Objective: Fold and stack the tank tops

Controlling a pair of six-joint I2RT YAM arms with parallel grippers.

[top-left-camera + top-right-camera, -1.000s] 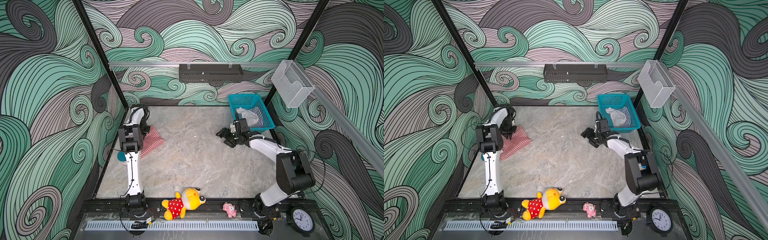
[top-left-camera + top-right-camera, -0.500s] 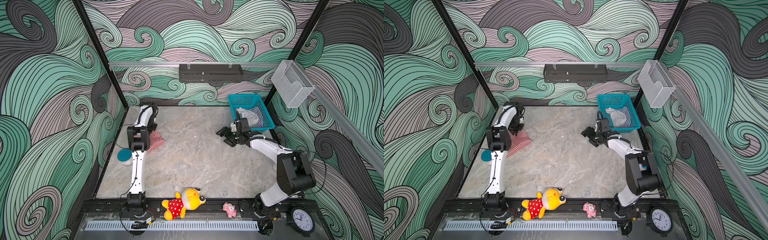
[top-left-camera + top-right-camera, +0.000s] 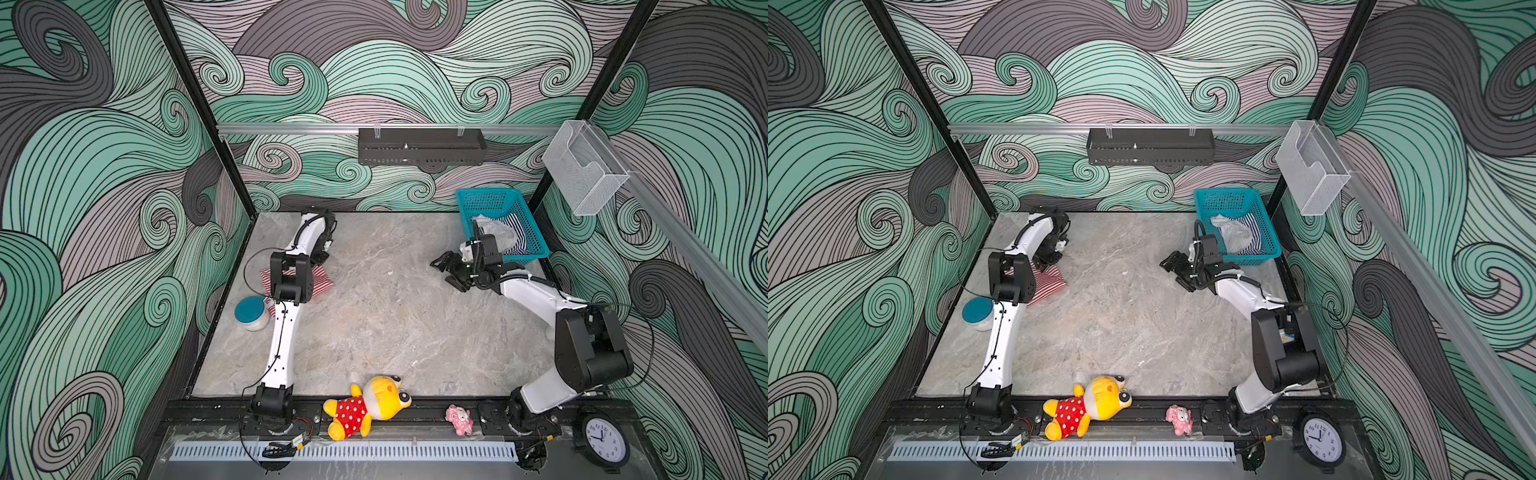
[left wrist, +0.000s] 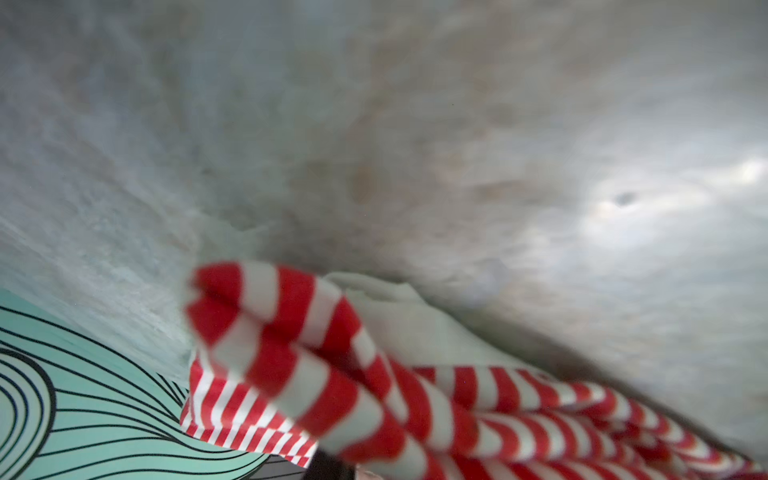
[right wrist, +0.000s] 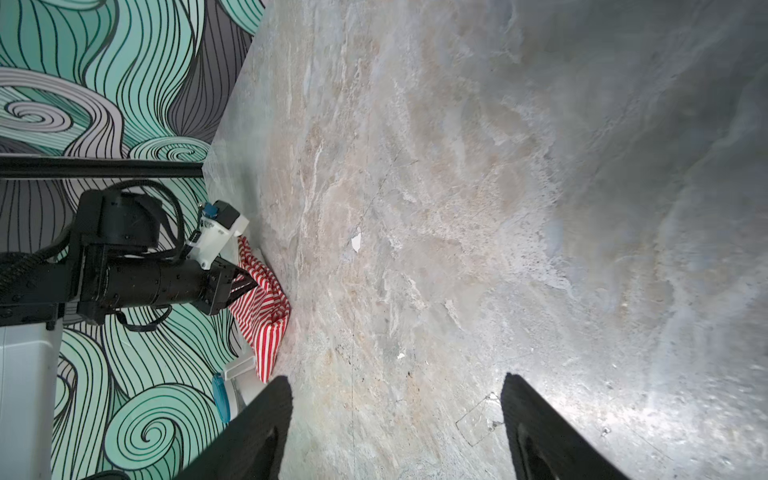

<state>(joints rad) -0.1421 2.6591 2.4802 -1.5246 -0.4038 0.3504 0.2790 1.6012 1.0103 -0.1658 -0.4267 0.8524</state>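
At the left edge of the table (image 3: 374,332), the red-and-white tank top (image 3: 321,284) lies bunched and loosely doubled over, not in a neat fold. The right wrist view shows the left gripper (image 5: 248,286) nearly closed, its tips pinching a raised edge of that cloth. Farther right, the right gripper (image 3: 446,274) hovers over bare table just beside the teal basket (image 3: 486,201), jaws wide and empty. The navy-and-white tank top (image 3: 521,237) sits crumpled inside the basket. By my reading, the first fold is underway; the second top and the stacking are not yet done.
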